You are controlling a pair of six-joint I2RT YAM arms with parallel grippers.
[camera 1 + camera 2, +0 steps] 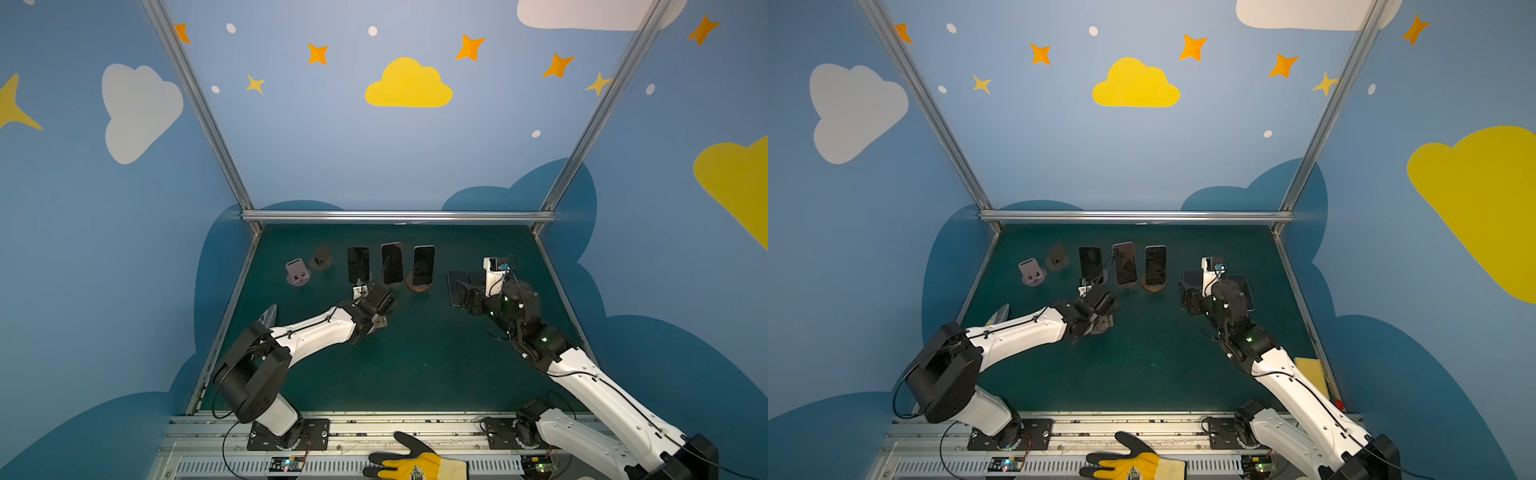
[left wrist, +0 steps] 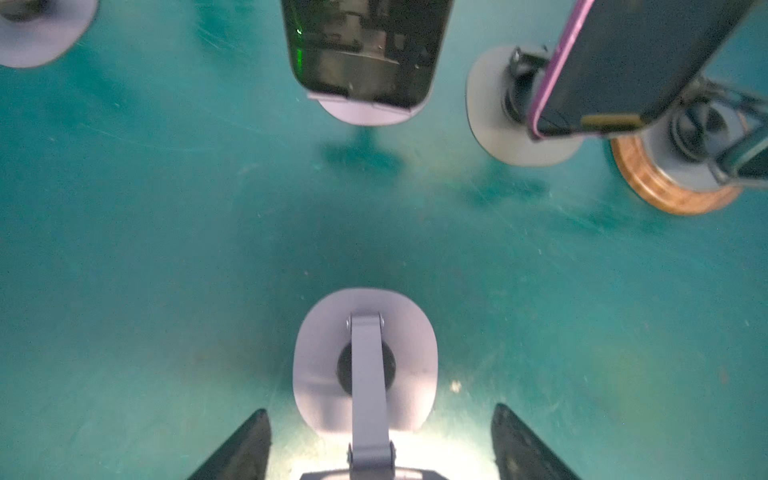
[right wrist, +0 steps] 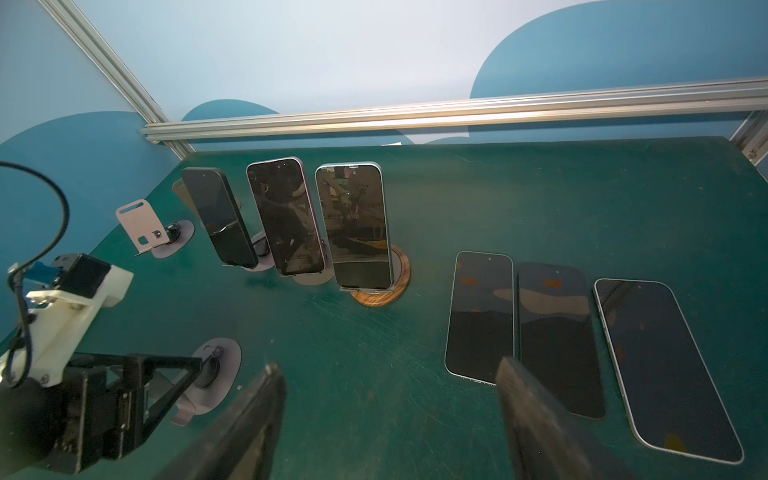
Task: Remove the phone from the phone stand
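The left gripper [image 2: 379,411] is hanging low, released, straddling an empty grey metal phone stand [image 2: 365,332]; the right gripper [image 3: 390,365] is hovering released, arm outstretched, beside three flat black phones [image 3: 552,324].

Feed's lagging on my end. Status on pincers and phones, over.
Left pincer open, straddling an empty stand. Right pincer open, empty, beside three flat phones. Three upright phones in stands. Bare table between right pincer and them.
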